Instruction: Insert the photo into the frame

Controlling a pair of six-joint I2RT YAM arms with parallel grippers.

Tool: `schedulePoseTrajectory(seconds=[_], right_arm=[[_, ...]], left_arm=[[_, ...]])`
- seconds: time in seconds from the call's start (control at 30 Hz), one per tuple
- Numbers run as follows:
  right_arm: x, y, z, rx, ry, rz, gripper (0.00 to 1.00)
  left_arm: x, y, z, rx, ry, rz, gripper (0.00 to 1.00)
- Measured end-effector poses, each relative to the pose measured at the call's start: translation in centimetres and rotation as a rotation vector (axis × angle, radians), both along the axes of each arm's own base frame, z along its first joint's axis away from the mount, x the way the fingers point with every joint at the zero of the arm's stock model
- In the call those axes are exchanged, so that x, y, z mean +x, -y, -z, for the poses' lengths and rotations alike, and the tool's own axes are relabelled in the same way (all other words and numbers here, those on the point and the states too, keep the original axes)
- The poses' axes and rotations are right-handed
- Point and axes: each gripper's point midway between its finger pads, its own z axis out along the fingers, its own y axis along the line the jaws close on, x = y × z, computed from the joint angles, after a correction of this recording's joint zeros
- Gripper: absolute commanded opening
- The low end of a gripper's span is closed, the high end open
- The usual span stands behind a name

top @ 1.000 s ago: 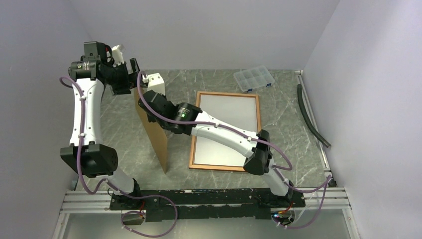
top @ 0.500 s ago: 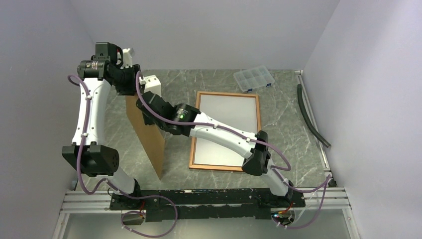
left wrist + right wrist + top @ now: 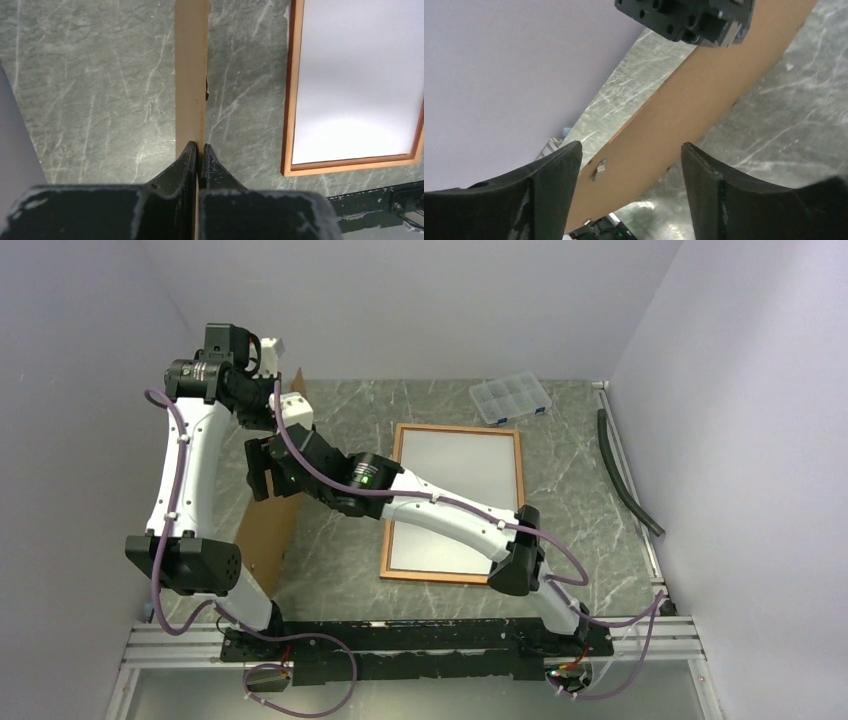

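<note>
On the table [image 3: 590, 490], at its left side, the left gripper [image 3: 199, 148] is clamped on the top edge of the backing board [image 3: 191, 75]. The right gripper [image 3: 629, 148] is right at the board too, empty. The frame [image 3: 460, 427] lies flat nearby; its white filling is probably the photo [image 3: 455, 500], face down. Next, I judge, the board must be laid squarely onto it.

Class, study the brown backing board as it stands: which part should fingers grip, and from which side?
Grip the backing board at its thin upper edge, coming from above, one finger on each broad face. It is a thin sheet tilted up on edge, so both faces are free there. The left gripper is shut on it this way.
</note>
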Motion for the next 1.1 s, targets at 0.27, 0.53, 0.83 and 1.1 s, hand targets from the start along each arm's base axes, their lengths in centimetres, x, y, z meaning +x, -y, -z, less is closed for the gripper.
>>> schedulePoseTrajectory(seconds=[0.27, 0.53, 0.83, 1.1], right_arm=[[-1.4, 1.3, -2.8, 0.065, -0.008, -0.089, 1.0], [-2.1, 6.7, -5.6, 0.194, -0.058, -0.208, 1.0], [3.8, 18.9, 1.4, 0.243, -0.209, -0.048, 1.0], [2.8, 20.7, 8.9, 0.235, -0.351, -0.07, 1.0]], left_arm=[[-0.2, 0.0, -0.3, 0.019, 0.013, 0.065, 0.03], [-0.8, 1.8, -0.6, -0.042, 0.012, 0.153, 0.03], [-1.6, 3.1, -2.0, -0.094, 0.076, 0.226, 0.03], [-1.2, 4.3, -5.6, -0.141, 0.202, 0.278, 0.03]])
